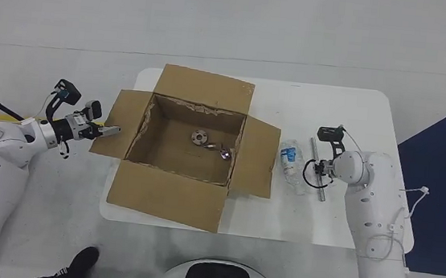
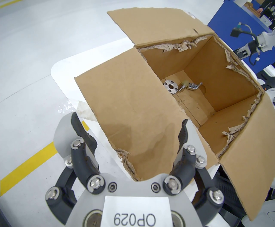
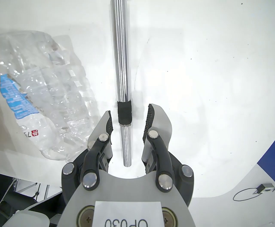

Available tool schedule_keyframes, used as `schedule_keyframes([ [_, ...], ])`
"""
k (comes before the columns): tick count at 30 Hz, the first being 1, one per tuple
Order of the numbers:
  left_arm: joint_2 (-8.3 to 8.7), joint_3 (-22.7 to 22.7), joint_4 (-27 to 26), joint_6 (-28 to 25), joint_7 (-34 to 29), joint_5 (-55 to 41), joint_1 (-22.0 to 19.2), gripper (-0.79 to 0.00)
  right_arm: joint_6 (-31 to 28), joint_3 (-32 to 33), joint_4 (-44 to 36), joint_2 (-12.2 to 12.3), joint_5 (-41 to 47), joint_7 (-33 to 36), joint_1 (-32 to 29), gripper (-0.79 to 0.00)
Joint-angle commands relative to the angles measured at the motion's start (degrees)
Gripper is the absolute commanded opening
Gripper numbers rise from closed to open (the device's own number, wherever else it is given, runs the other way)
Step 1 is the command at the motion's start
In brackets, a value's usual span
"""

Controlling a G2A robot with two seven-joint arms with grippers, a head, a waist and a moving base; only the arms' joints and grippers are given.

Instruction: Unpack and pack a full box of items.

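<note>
Nearest us, the left gripper stands open astride a side flap of the cardboard box; we cannot tell whether its pads touch. The table carries the box on its left half. A crushed bottle lies between box and rod. The right gripper, open, straddles the rod without touching. Inside the box: a flange and small parts, hard to identify.

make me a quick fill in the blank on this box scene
1. The right pincer stands ___ around the metal rod.
2. The round metal flange lies ___ the cardboard box.
3. The crushed plastic bottle lies between the box and the metal ___.

Missing words: open; inside; rod
</note>
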Motion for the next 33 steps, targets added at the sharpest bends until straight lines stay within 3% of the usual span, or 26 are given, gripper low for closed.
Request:
schedule_keyframes([
  [1, 0.00, 0.0, 0.0, 0.0, 0.0, 0.0, 0.0, 0.000, -0.4, -0.3, 1.7, 0.0, 0.2, -0.2, 1.1, -0.443],
  [9, 0.00, 0.0, 0.0, 0.0, 0.0, 0.0, 0.0, 0.000, -2.1, -1.4, 9.2, 0.2, 1.3, -0.3, 5.7, -0.480],
  [17, 0.00, 0.0, 0.0, 0.0, 0.0, 0.0, 0.0, 0.000, -3.2, -2.5, 13.4, 0.4, 2.4, 0.4, 7.9, -0.674],
  [18, 0.00, 0.0, 0.0, 0.0, 0.0, 0.0, 0.0, 0.000, -3.2, -2.5, 13.5, 0.5, 2.5, 0.5, 7.9, -0.705],
  [19, 0.00, 0.0, 0.0, 0.0, 0.0, 0.0, 0.0, 0.000, -3.5, -2.5, 13.4, 0.5, 2.8, 0.3, 7.9, -0.785],
  [33, 0.00, 0.0, 0.0, 0.0, 0.0, 0.0, 0.0, 0.000, -2.4, 3.9, -1.8, 1.7, 8.9, -8.3, -1.3, -0.785],
])
